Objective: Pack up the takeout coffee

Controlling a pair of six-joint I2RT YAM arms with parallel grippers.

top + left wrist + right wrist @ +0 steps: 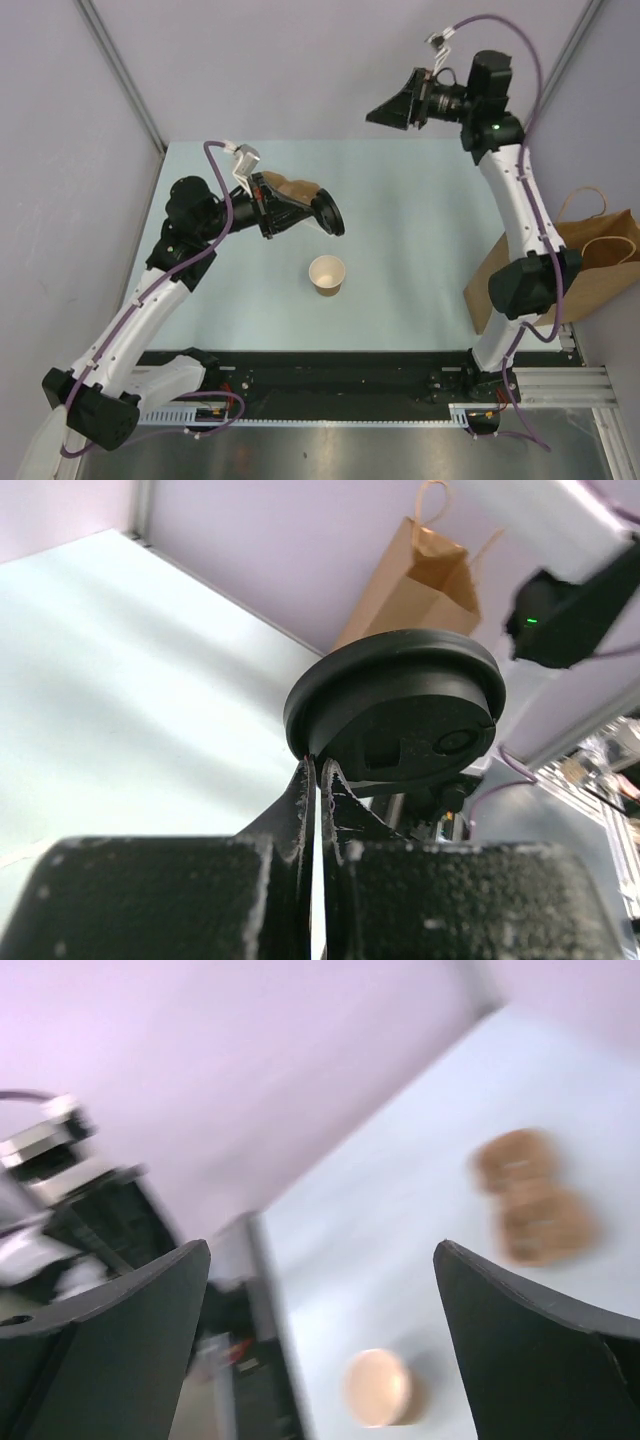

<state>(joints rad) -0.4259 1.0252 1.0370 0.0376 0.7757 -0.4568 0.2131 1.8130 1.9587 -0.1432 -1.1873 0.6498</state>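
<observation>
The takeout coffee's tan paper cup (327, 275) stands upright and uncovered mid-table, its pale inside showing; it appears blurred in the right wrist view as the cup (378, 1387). Its round black lid (330, 213) hangs tilted in the air up and behind the cup. My left gripper (312, 212) is shut on the lid's rim. In the left wrist view the lid (395, 710) fills the middle, pinched at its edge by the left gripper (322, 767). My right gripper (400, 105) is raised high at the far right, open and holding nothing; the right gripper (322, 1247) points sideways to the left, about level.
A brown pulp cup carrier (295, 187) lies on the table behind my left gripper and shows blurred as the carrier (530, 1195). A large brown paper bag (590, 260) with handles stands at the table's right edge beside the right arm, and appears as the bag (420, 585).
</observation>
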